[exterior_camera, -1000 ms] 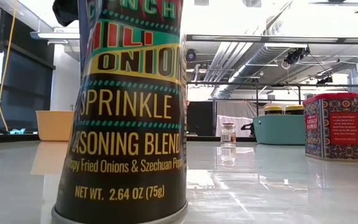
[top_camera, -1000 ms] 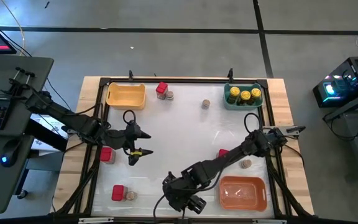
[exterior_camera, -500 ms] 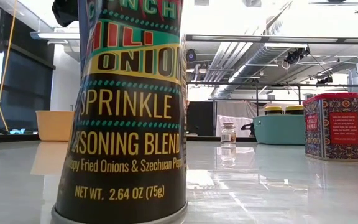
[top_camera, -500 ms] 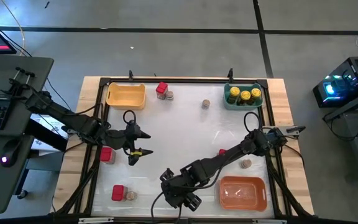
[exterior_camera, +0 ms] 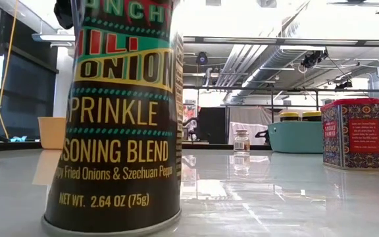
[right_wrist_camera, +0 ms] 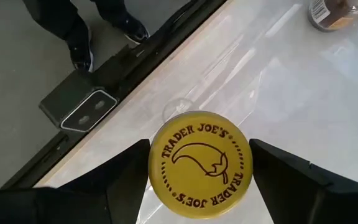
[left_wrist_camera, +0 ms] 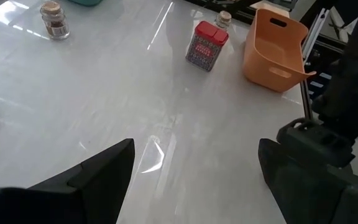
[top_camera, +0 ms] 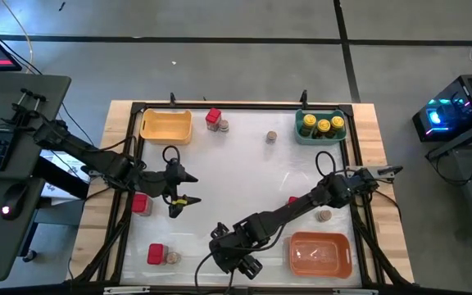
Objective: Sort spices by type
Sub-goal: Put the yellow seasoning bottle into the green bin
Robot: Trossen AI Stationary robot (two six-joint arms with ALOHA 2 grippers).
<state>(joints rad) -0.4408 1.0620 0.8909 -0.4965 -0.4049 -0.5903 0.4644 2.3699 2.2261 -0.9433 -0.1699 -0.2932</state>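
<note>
On our glossy white table (top_camera: 244,164), our right gripper (right_wrist_camera: 199,163) has its open fingers around a round yellow-lidded dark spice jar (exterior_camera: 114,118) at the near edge; our left gripper (top_camera: 179,190) hovers, fingers apart.

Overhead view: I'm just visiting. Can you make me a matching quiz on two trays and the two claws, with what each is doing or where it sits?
Things:
1. teal tray
2. orange tray
3. right claw
4. left claw

States or places:
A. bottom right corner of the table in the overhead picture
B. open, holding nothing
C. holds three yellow-lidded jars
D. open around a yellow-lidded seasoning jar

Pairs: 1-C, 2-A, 3-D, 4-B
</note>
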